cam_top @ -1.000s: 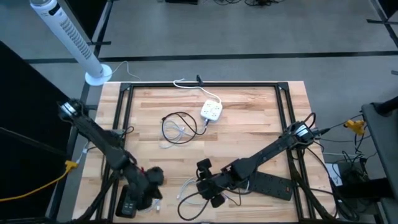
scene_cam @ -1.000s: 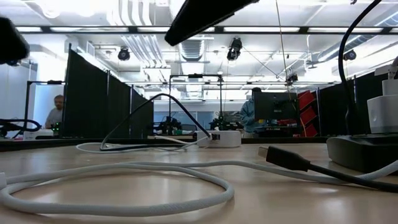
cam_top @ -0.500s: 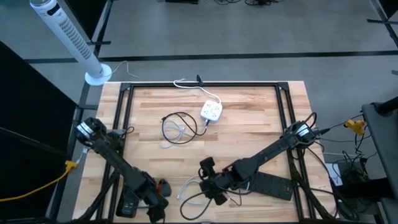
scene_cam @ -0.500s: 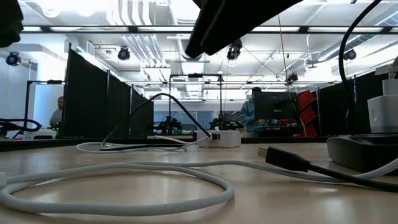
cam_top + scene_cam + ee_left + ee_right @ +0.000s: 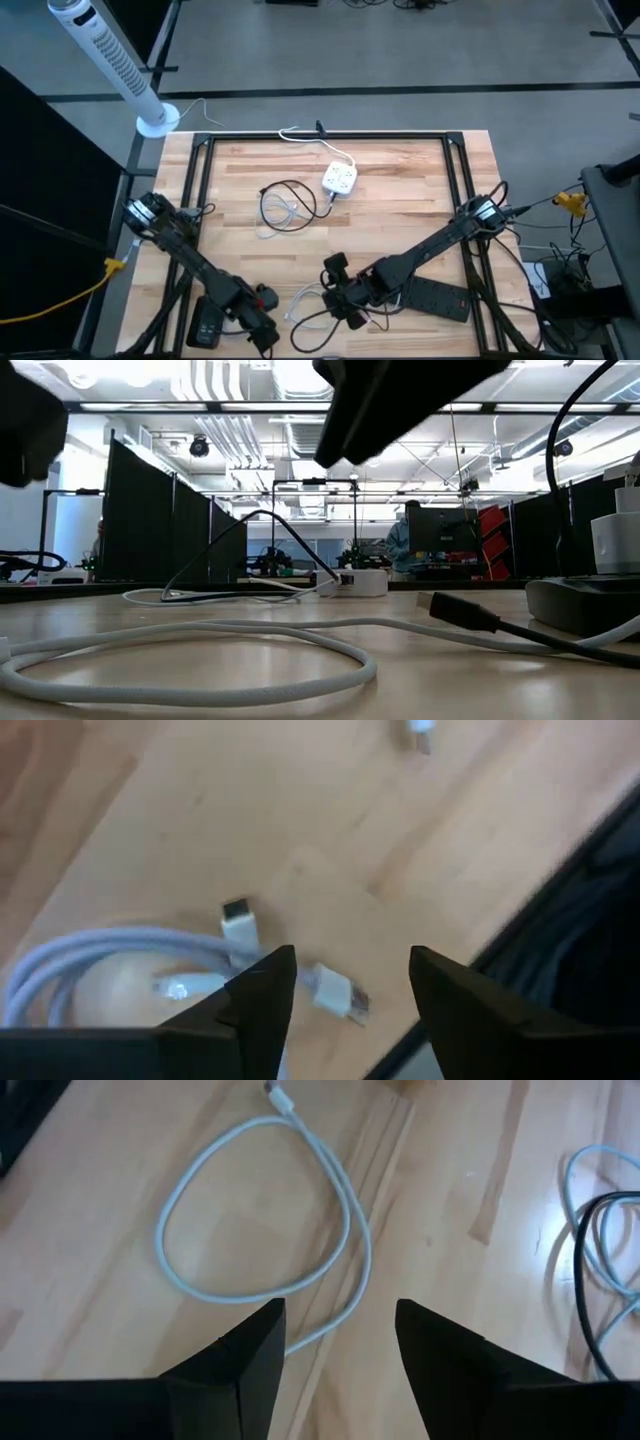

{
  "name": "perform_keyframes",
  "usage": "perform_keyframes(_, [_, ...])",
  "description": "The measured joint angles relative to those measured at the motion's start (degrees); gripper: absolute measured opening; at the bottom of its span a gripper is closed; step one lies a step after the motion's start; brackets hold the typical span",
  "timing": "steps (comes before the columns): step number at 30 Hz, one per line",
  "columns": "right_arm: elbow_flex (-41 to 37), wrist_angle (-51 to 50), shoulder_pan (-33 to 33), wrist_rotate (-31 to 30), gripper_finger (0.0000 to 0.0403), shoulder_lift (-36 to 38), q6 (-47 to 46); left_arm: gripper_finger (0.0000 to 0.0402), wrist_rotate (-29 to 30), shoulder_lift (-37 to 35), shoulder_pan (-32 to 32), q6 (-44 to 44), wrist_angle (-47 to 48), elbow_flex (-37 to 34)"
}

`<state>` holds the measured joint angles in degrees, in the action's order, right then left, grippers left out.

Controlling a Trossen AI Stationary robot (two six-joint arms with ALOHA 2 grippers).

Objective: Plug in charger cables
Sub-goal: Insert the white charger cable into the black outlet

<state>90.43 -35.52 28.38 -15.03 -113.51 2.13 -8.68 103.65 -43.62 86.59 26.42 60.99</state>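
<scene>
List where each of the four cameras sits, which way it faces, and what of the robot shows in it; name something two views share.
High view: overhead, straight down on the table; both arms show.
Low view: table height, looking level across; dark arm parts overhead.
Left wrist view: on the left arm, facing down at white plugs; left end effector open.
Right wrist view: on the right arm, facing the white cable loop; right end effector open.
Shared: the loop also shows in the low view.

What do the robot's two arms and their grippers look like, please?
Both arms are dark and slender, built of jointed segments. The left gripper and right gripper each end in two flat, wedge-shaped black fingers. Thin black cables loop off the right arm's base, and a lighter metallic fitting shows at each base.
</scene>
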Motion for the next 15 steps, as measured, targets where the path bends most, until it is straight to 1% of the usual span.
perform_keyframes(3, [-0.2, -0.2, 0.0, 0.0, 0.0176, 0.1, -0.1, 0.0194, -0.4, 0.8, -0.1, 0.2, -0.2, 0.0])
perform_keyframes(6, [-0.2, 0.3, 0.0, 0.0, 0.0175, 0.1, -0.6, 0.0189, -1.5, 1.6, 0.0, 1.3, -0.3, 0.1])
perform_keyframes(10, [-0.2, 0.2, 0.0, 0.0, 0.0174, 0.0, -0.7, 0.0173, -6.4, 1.3, -0.1, 1.9, 0.0, 0.0])
perform_keyframes(15, [-0.2, 0.3, 0.0, 0.0, 0.0174, 0.0, -0.7, 0.0149, -7.0, -0.6, -0.2, 3.0, -0.1, 0.7])
